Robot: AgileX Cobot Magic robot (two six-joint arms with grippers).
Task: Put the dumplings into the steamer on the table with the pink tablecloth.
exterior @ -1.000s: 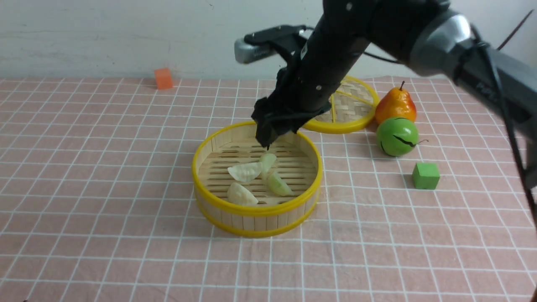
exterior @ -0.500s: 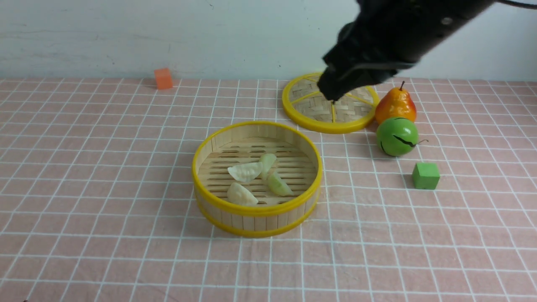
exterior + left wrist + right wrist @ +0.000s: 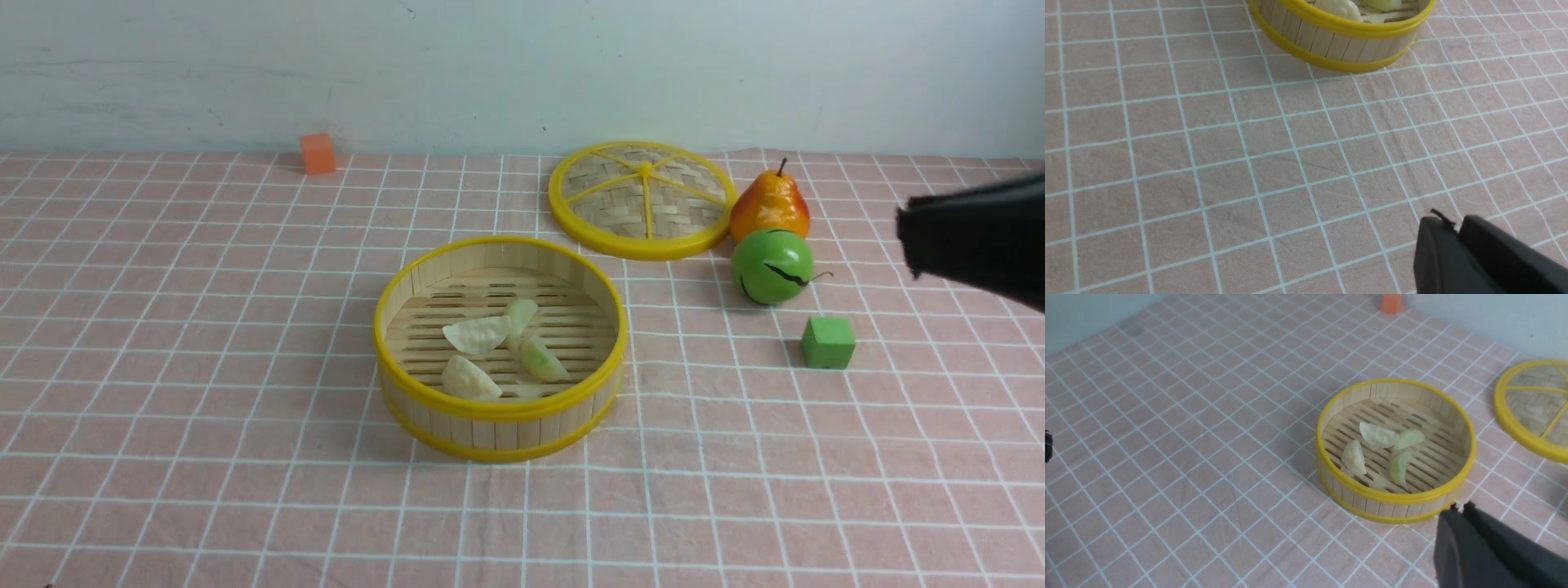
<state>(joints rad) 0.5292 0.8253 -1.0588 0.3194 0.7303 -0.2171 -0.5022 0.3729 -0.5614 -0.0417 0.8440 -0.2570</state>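
The steamer (image 3: 490, 429) stands mid-table on the pink tablecloth (image 3: 204, 327). Several pale dumplings lie on its slat floor, among them a cream one (image 3: 477, 333), a light green one (image 3: 540, 358) and a cream one near the front wall (image 3: 468, 379). My right gripper (image 3: 904, 237) is a dark blur at the right edge, well away from the steamer. In the right wrist view it (image 3: 1457, 508) is shut and empty, with the steamer (image 3: 1392, 496) and dumplings (image 3: 1378, 435) beyond it. My left gripper (image 3: 1455, 222) is shut and empty over bare cloth, short of the steamer (image 3: 1331, 43).
The flat woven lid (image 3: 642, 198) lies behind the steamer to the right. A pear (image 3: 770, 204), a green round fruit (image 3: 772, 265) and a green cube (image 3: 828, 342) sit right of it. An orange cube (image 3: 317, 153) sits at the back left by the wall.
My right arm has pulled back from over the steamer, rising past the lid and ending at the right edge of the view. The dumplings and steamer have not moved.
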